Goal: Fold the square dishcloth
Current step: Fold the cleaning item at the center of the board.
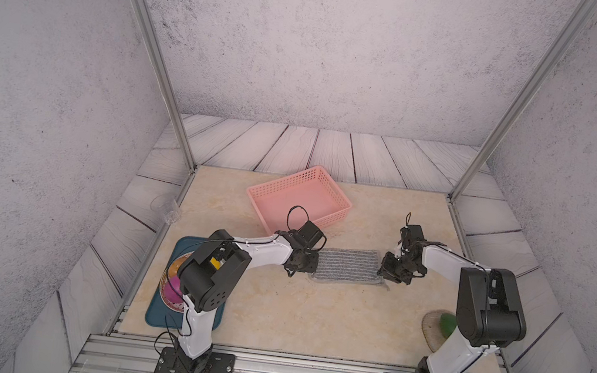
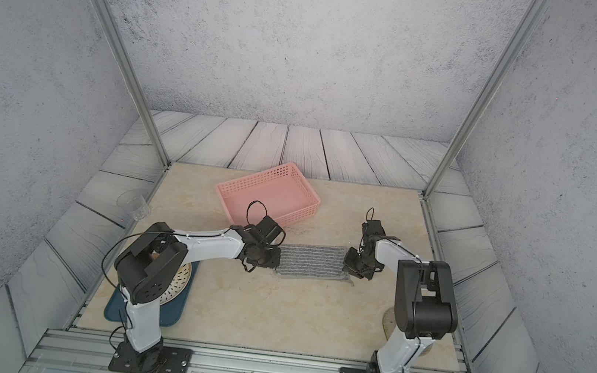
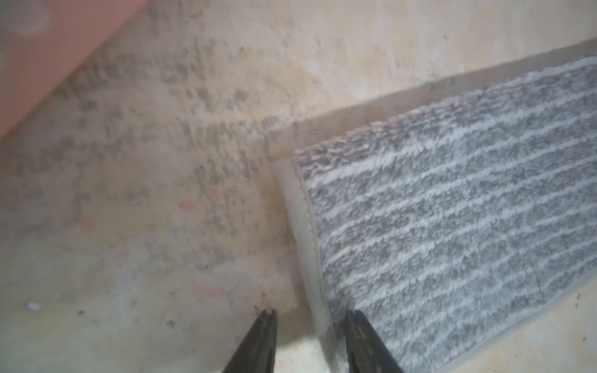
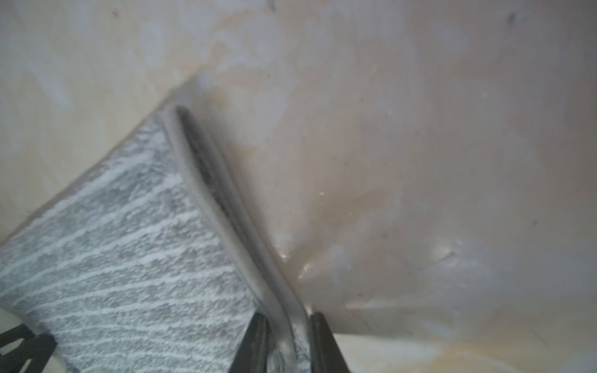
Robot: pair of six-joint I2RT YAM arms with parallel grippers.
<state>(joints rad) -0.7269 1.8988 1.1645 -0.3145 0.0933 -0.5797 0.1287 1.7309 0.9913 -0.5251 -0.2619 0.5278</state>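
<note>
**Bimanual fold, with the next crease in preparation.** The beige table (image 1: pixel 274 308) carries a pink basket (image 1: pixel 338 210) toward the back. In front of the basket and apart from it lies the square dishcloth (image 1: pixel 349 265), flat near the table's middle as a long doubled strip between the two arms.

The left gripper (image 3: pixel 310 313) stands at one short end with its jaws apart. One finger is over bare table and one over the pile, straddling the hem (image 3: pixel 302 226) without pinching it. The right gripper (image 4: pixel 288 316) is at the opposite short end. Its jaws are drawn in against the two stacked hems, which fill the gap between them, and this reads as a grip on the cloth.

Judged from the strip shape, one fold is made and a fold of short end onto short end likely remains. A clean result calls for both layers caught in each pinch, an even lift, and edges laid flush.

**Limits of view.** Both wrist views are soft and show only the fingertips. In both top views the wrists hide those tips. A blue tray (image 1: pixel 157 313) and a green object (image 1: pixel 446 324) sit partly behind the arms, and the green object cannot be identified.
</note>
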